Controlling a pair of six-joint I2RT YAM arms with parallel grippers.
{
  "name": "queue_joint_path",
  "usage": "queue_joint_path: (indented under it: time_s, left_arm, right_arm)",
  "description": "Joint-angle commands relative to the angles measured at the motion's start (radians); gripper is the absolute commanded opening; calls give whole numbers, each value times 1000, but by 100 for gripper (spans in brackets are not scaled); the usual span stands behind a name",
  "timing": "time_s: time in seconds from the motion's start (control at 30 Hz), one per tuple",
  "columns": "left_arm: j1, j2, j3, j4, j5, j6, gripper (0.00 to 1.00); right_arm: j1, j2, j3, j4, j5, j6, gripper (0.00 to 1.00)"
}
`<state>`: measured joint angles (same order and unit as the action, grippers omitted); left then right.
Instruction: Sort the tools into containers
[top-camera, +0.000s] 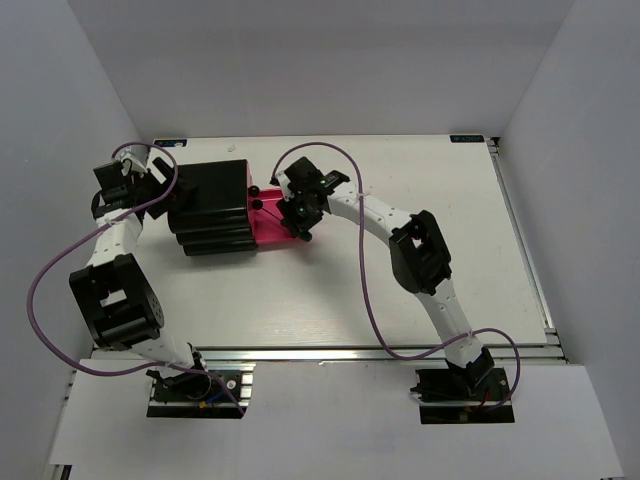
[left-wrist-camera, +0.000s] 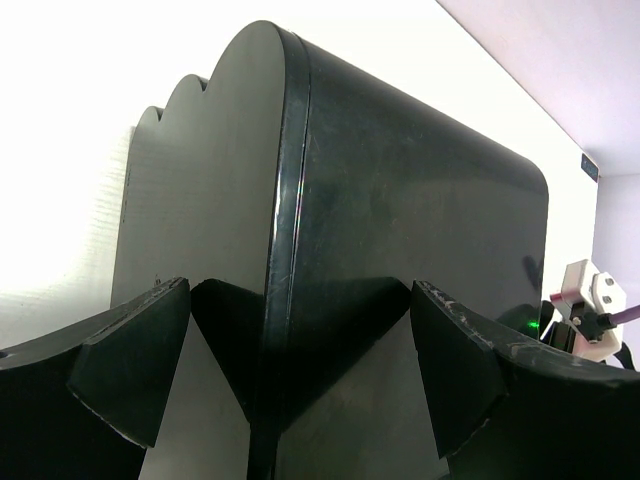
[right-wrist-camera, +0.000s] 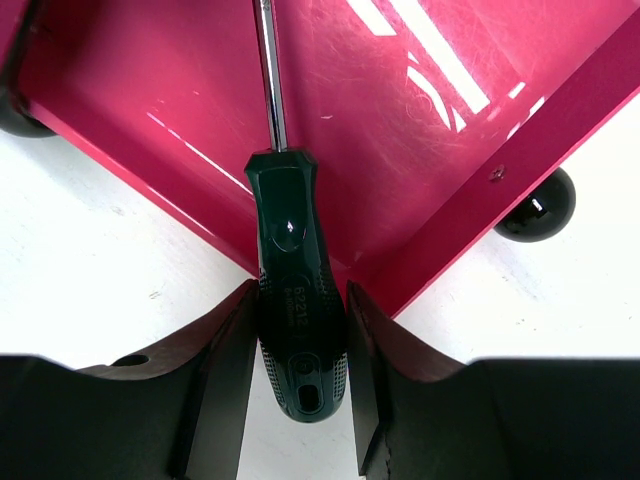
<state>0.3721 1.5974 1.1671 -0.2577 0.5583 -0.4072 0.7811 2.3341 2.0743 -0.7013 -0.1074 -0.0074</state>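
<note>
The step in hand is, I judge, putting the green-handled screwdriver into the open magenta drawer. The right hand holds it by the handle, its jaws narrow around it. The handle is over the drawer's corner and the shaft reaches in above the floor. The next move calls for lowering and letting go. The left hand stands wide at the back of the black cabinet, probably to steady it. The drawer floor that I can see holds no other tool.

Robotics lab cell: white tabletop, plain white walls, aluminium edge rail.
</note>
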Motion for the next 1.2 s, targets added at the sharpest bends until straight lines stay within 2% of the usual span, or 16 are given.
queue_joint_path:
  time_s: [0.0, 0.27, 0.37, 0.77, 0.83, 0.9, 1.0, 1.17]
  left_arm:
    - [-27, 38, -52, -245, -28, 59, 97]
    - [-27, 39, -46, -252, -29, 59, 97]
    - [-29, 39, -41, -255, -29, 62, 97]
    - [-29, 39, -41, -262, -32, 67, 97]
    - [-29, 36, -44, -262, -32, 67, 97]
    - [-29, 33, -46, -262, -32, 65, 97]
    - [-29, 32, -46, -262, -34, 67, 97]
    - [-29, 32, -46, -258, -34, 62, 97]
  right_arm:
    - [15, -30, 70, 11, -6, 0, 30]
    - [37, -7, 107, 46, -23, 0, 33]
    - [37, 4, 104, 68, -11, 0, 43]
    - [33, 45, 99, 172, 57, -69, 43]
    - [32, 45, 96, 203, 66, -107, 46]
    - [29, 45, 98, 220, 69, -129, 57]
    - [24, 44, 112, 218, 54, -164, 67]
    - [11, -44, 52, 236, 17, -201, 67]
